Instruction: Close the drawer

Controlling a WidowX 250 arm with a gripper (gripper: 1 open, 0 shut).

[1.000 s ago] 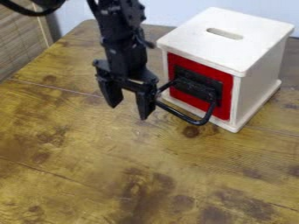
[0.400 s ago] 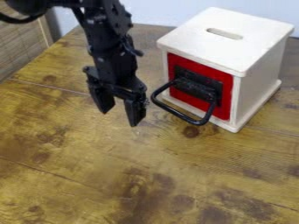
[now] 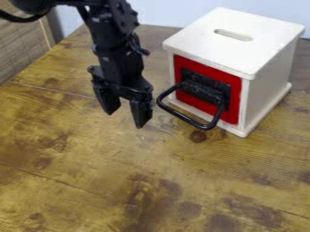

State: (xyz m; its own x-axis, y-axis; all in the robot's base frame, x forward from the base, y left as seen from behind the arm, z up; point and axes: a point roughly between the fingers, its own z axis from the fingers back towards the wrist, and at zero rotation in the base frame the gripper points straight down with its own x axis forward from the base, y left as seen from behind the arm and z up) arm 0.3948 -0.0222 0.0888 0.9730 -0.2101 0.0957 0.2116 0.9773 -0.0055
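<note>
End effector (image 3: 123, 120) spread wide and holding nothing, beside the drawer (image 3: 208, 83), whose front looks flush, so the closing push seems finished.

We see a white wooden box with a slotted top (image 3: 248, 34) on a brown wooden table (image 3: 91, 181). Its red-fronted drawer with a black panel (image 3: 230, 104) sits in the box, the black loop handle (image 3: 191, 120) jutting out. Beside the handle, we find the black robot gripper (image 3: 125, 109) open, pointing down.
</note>
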